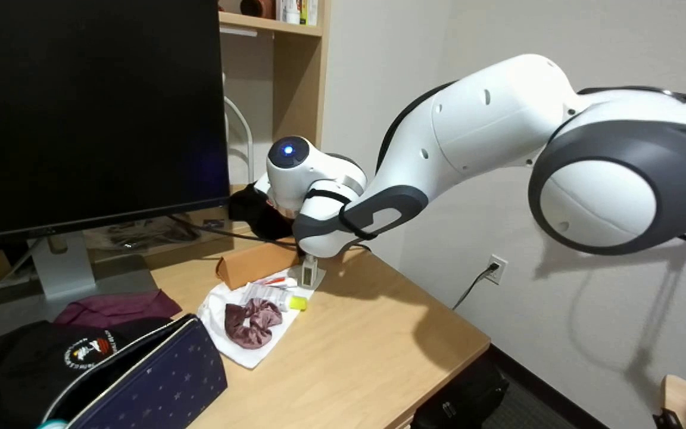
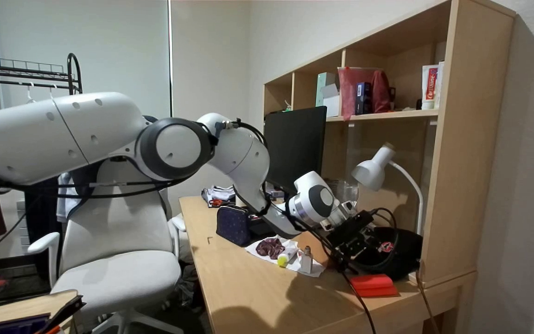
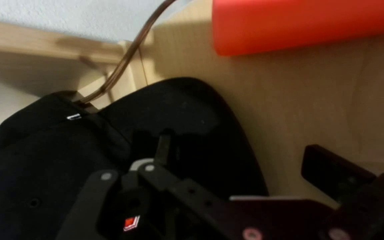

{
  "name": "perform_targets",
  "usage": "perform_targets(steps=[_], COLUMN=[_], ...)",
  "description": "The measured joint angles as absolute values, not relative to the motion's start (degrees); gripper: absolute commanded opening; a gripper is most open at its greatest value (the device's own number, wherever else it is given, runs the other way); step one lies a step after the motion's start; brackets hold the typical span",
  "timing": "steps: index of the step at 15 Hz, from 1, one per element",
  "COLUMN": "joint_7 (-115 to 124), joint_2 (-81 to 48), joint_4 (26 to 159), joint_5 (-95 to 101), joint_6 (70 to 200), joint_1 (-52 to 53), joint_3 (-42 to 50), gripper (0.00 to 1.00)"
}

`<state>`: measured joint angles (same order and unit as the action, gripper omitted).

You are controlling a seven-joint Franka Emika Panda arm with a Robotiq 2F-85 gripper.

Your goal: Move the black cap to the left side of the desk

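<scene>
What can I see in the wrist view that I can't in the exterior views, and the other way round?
Only the wrist view shows a small white label and an eyelet on the black cap. Only the exterior views, both of them, show the monitor, purple scrunchie and navy pouch. Shared by the wrist view and an exterior view: that black cap, the desk, the red case and the gripper, open in the wrist view.

Soft shadows lie on the wall (image 1: 533, 298) at four o'clock and the desk (image 1: 343, 363) near five in an exterior view. The wrist view is dimmer, slightly blurred, the cap (image 3: 72, 146) near nine murky.
</scene>
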<state>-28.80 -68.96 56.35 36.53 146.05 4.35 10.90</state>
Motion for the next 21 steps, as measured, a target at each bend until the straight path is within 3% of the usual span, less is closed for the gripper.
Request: perform_targets(steps=[5,6,8,16,18,21], joint_7=[-26.43,-25.86,-24.38,-21.00,-20.60,-19.81], joint_2=[-72.72,-73.24,-74.08,-75.05,-74.95,-74.20], joint_4=[51.46,50.70,49.41,47.32,46.73,46.31], joint_5=[39.13,39.42,40.13,41.16,41.16,40.77], joint_6=[145.87,145.87,145.87,145.65,145.64,145.57], joint_1=[6.28,6.43,6.62,6.71,6.56,6.17], joint_3=[15.78,16.40,17.48,18.97,18.96,19.01], gripper=[1.00,0.75,0.68,0.16,0.10,0.09])
